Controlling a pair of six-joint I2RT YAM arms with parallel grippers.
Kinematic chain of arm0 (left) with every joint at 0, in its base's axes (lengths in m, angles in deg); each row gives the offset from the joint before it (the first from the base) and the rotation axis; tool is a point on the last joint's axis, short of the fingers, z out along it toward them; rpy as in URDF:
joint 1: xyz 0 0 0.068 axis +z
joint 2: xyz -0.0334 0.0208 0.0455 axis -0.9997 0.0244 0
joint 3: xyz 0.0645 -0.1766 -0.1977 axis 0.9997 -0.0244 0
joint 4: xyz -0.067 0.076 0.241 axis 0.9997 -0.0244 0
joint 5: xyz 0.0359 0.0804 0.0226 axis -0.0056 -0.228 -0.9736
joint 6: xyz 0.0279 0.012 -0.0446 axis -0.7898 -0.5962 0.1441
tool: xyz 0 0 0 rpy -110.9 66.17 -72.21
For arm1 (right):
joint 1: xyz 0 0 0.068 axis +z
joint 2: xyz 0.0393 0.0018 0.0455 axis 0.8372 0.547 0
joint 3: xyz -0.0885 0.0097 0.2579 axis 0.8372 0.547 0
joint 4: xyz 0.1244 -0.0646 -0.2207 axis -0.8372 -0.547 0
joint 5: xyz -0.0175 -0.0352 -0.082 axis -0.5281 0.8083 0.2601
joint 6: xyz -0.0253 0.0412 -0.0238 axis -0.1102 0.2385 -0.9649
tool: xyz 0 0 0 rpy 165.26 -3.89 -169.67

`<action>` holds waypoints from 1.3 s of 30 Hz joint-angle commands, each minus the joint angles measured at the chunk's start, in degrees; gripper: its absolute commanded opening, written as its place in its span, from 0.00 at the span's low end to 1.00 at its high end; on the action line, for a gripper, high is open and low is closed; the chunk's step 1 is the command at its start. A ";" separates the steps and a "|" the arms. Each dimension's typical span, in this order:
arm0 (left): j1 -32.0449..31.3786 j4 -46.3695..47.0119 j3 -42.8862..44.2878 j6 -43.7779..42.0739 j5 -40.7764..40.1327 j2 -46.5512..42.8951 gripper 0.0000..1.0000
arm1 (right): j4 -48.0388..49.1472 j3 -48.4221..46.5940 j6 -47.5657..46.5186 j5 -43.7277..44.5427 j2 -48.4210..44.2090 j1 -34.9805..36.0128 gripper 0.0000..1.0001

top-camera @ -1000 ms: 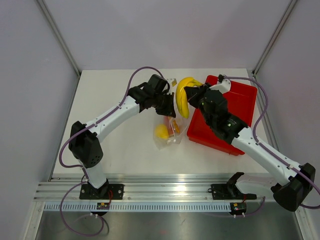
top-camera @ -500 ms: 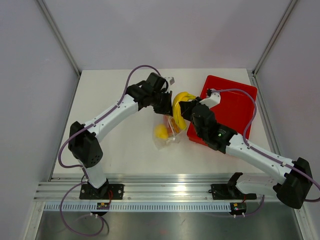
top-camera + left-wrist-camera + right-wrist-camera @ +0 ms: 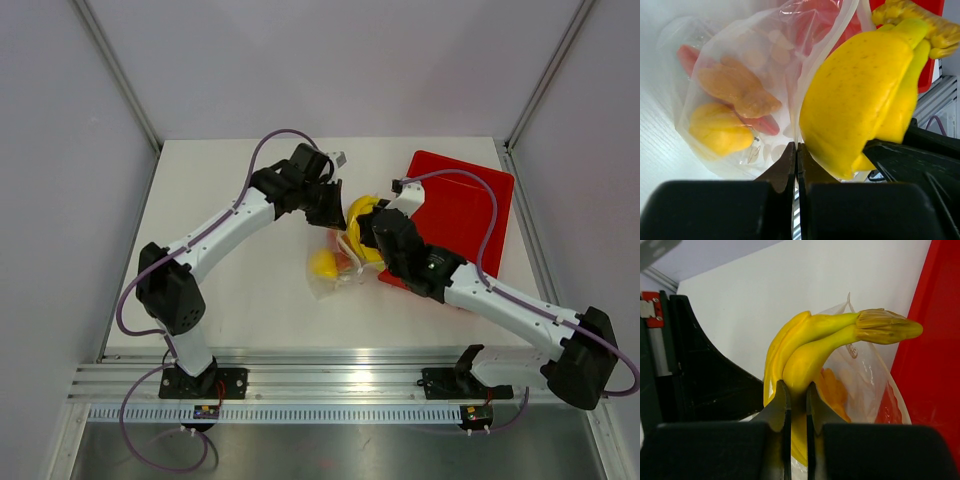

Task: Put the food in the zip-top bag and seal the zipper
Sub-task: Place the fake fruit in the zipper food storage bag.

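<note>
Banana [image 3: 360, 211] lower, at mouth of part-filled bag [image 3: 735, 55]

This is looking like a robotics lab test cell: a bare white desk [image 3: 250, 320] is sitting boxed in by plain pale panels [image 3: 330, 60] and slanting metal posts [image 3: 118, 72]. Two white robot arms [image 3: 225, 232] are standing on an aluminium rail [image 3: 330, 385] along the bottom of the frame, trailing purple cables [image 3: 119, 310].

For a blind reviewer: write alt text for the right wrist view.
The right gripper pinches a yellow toy banana bunch, brown stem pointing right, at the mouth of the clear zip-top bag, which holds orange pieces. The red tray lies at right, the black left arm at left.
</note>
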 commanded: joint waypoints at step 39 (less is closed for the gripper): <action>1.28 6.59 3.85 2.69 9.15 0.37 0.00 | -26.28 -17.77 -7.64 4.26 8.09 8.16 0.00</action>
